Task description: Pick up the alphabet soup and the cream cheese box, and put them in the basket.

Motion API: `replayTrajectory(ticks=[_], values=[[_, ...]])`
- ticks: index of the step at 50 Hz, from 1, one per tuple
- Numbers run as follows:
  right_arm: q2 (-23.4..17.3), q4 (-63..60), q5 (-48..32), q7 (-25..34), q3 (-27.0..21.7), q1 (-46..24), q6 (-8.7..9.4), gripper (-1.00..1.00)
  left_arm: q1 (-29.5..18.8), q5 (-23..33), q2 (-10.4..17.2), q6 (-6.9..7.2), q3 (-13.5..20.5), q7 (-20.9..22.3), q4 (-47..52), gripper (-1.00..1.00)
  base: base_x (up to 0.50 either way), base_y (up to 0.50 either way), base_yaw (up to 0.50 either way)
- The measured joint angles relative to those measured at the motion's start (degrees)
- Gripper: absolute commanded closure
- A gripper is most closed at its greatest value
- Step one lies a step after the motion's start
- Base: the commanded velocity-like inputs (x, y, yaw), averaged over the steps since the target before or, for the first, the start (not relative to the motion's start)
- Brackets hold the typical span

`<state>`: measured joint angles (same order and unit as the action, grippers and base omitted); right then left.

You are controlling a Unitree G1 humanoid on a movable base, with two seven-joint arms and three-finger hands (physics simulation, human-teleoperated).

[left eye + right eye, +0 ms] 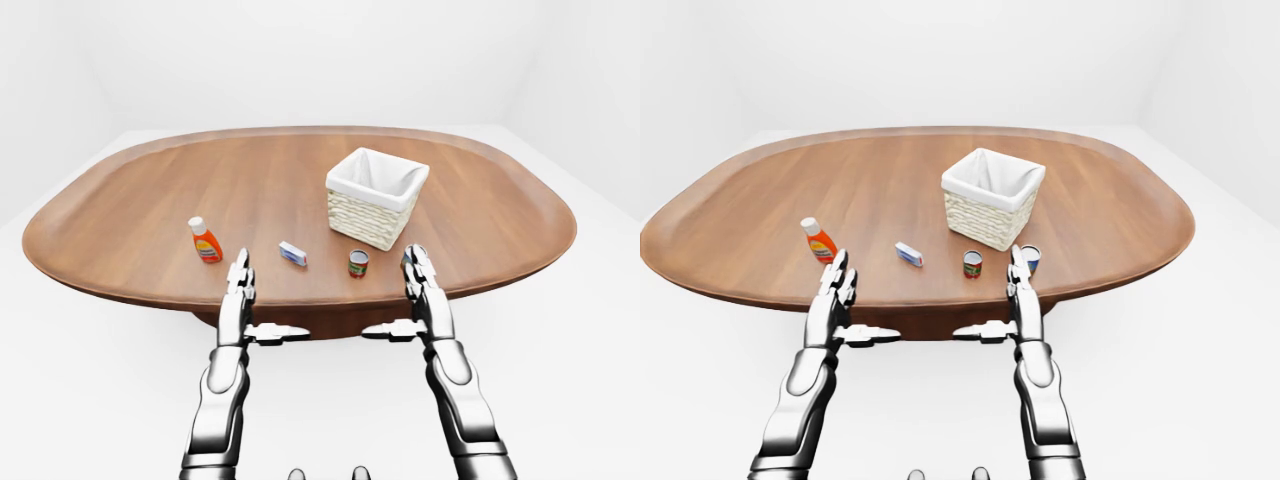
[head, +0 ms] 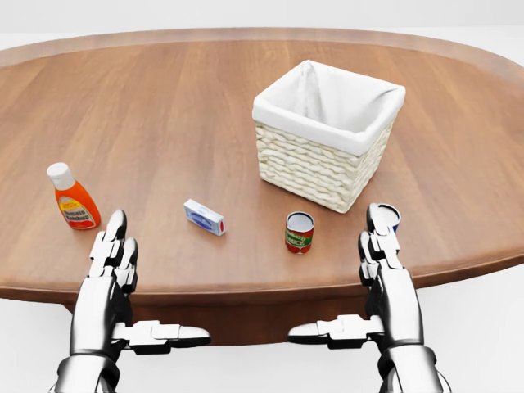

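Note:
A small blue-and-white cream cheese box (image 2: 204, 217) lies flat on the wooden table (image 2: 164, 106). To its right stands a can with a red-and-green label (image 2: 300, 232). A second can with a blue-and-white top (image 2: 390, 216) is mostly hidden behind my right hand's fingers (image 2: 378, 237). I cannot tell which can is the alphabet soup. The woven basket (image 2: 311, 172) with a white liner stands just above the cans, empty as far as I see. My left hand (image 2: 143, 286) and right hand (image 2: 348, 282) hover open at the table's near edge, thumbs pointing inward, holding nothing.
An orange bottle with a white cap (image 2: 74, 201) stands at the left, just above my left hand's fingers. The oval table's rounded edge runs under both hands. White floor surrounds the table.

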<state>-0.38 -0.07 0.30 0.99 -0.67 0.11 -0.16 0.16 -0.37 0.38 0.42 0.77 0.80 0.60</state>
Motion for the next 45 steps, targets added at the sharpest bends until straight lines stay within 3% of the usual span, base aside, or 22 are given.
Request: replayTrajectory(ticks=[25,45], values=[[-0.51,0.42,0.98,2.22,-0.93,-0.01,0.29,-1.00,0.25,0.21,0.48,0.40,0.81,1.04,0.68,-1.00,0.00,0.00,0.00],[-0.55,0.84,0.72,2.64,-0.76,-0.10,0.13,-1.00,0.21,0.11,0.54,0.29,0.90,1.35,0.61,-1.00,0.00,-0.21,0.00]])
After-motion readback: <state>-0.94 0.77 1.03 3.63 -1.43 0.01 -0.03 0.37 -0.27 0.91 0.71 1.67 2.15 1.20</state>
